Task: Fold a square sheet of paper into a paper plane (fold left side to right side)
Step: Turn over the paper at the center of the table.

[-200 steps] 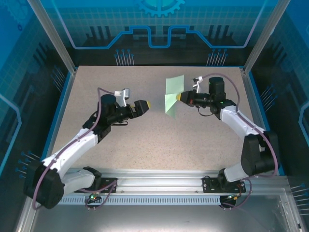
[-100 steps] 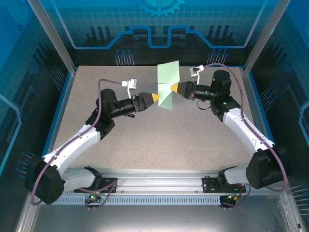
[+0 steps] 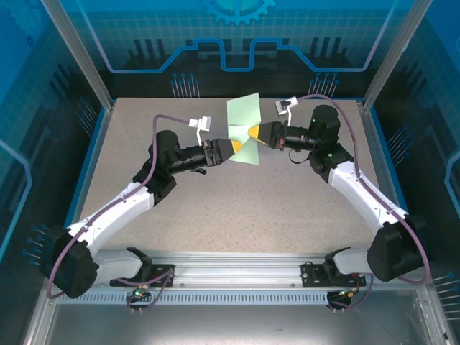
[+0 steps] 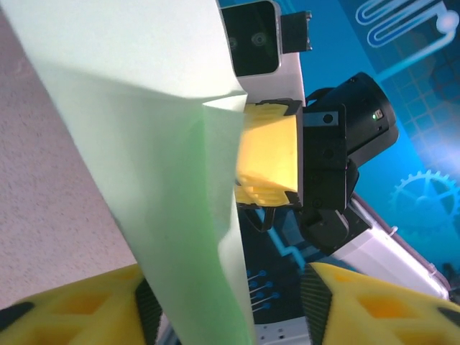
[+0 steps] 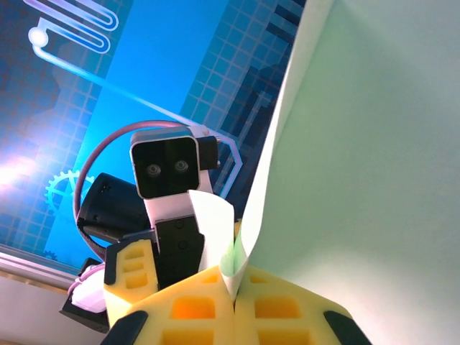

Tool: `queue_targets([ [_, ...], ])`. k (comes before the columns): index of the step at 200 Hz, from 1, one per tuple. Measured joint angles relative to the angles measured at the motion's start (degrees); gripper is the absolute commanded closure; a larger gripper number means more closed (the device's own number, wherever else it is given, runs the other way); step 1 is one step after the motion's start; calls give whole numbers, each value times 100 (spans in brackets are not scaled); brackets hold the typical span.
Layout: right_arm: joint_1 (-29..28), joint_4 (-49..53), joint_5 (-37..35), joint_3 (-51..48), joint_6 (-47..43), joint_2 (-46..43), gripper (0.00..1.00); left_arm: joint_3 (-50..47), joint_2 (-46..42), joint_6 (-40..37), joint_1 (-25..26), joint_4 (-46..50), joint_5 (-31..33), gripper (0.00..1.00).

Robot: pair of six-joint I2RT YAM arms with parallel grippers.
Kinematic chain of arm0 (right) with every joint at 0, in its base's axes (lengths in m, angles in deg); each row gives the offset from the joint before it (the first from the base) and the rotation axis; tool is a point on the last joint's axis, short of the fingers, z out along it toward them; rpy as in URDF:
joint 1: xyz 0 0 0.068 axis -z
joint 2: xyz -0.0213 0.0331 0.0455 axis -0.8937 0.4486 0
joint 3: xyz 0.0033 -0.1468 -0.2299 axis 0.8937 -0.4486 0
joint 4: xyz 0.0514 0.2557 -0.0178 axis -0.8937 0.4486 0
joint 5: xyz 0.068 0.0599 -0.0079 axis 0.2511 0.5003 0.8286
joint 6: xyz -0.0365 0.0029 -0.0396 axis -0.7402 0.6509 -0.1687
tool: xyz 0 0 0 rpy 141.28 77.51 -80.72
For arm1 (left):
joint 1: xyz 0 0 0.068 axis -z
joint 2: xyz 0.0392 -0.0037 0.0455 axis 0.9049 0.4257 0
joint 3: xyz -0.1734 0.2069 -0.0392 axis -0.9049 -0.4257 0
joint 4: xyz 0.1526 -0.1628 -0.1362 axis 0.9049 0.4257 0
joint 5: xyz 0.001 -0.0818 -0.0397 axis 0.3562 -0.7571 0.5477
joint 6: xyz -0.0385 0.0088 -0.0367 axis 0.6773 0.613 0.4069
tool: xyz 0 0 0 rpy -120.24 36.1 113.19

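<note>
Pale green square sheet of paper (image 3: pixel 243 122) is held mid-air above surface (image 3: pixel 215 208), betw. both arms, bent along a crease. R gripper (image 3: pixel 253 134) is clenched on the paper's edge, pinch seen in R wrist view. L gripper (image 3: pixel 234 146) is not clamped: fingers (image 4: pixel 72 309) are spread, w/ paper hanging betw. them.

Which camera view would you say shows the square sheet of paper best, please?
The top external view: there the square sheet of paper shows most of its creased outline. The left wrist view gives a close, cropped stretch of it; the right wrist view gives one cropped side, its edge pinched in the right hand.
</note>
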Motion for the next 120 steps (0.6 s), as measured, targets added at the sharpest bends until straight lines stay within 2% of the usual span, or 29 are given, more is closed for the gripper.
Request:
queue_targets([
  [25,0,4,-42,-2,-2,-2,94,-4,0,9,-2,11,63,72],
  [39,0,35,-66,-4,-15,-9,88,-15,0,-20,2,26,111,78],
  [54,0,190,-92,-9,-142,-44,79,-22,0,-37,4,109,168,81],
  [64,4,396,-120,-13,-245,-85,68,-22,-11,-87,4,234,221,82],
  [70,4,525,-142,-15,-365,-122,65,-20,-24,-160,9,343,267,83],
  [79,46,876,-240,-15,-577,-221,62,-17,-57,-302,31,612,389,84],
  [97,197,1685,-498,4,-1161,-485,46,28,-151,-691,162,1300,750,87],
  [108,358,2404,-841,74,-1646,-688,35,149,-203,-1008,326,1904,1130,89],
  [120,533,3209,-1379,195,-2133,-870,30,358,-232,-1368,551,2581,1648,93],
])
